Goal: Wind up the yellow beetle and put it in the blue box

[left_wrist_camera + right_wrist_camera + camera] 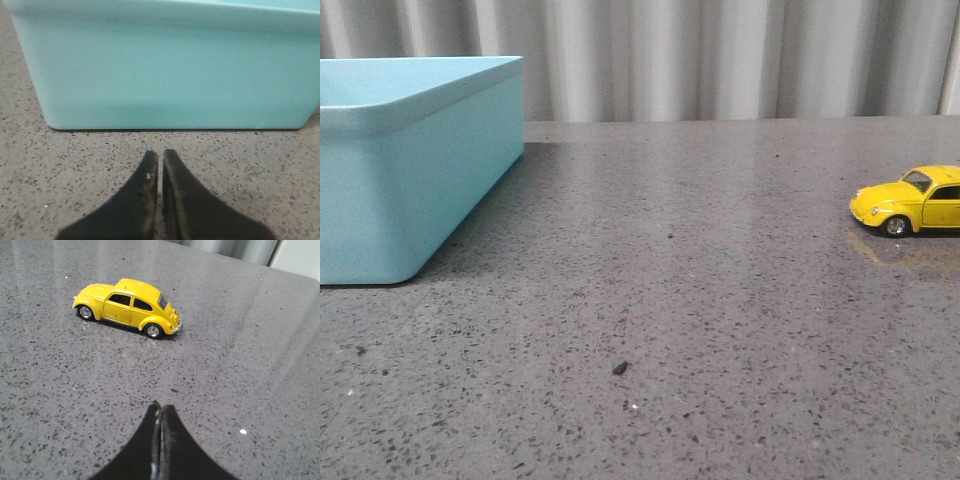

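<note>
— Where do things stand at the grey speckled desk (670,300)?

— At the start, by my reading. The yellow beetle (127,307) sits on all four wheels at the right of the desk, ungripped and not yet wound. The blue box (415,170) stands well apart from it at the far left, and I can't see inside it.

— And your jaws?

— Both pairs pressed together, holding nothing. My right gripper (160,412) hangs over bare desk near the car, side-on to it. My left gripper (160,157) faces the box's wall (165,70), close to it but not touching.

— So what does the next move call for?

— I judge the right jaws must part wide enough to span the car's body, then come down over its roof. Winding likely means dragging it backward on its wheels, so a firm, level hold matters; glossy paint could slip.
</note>
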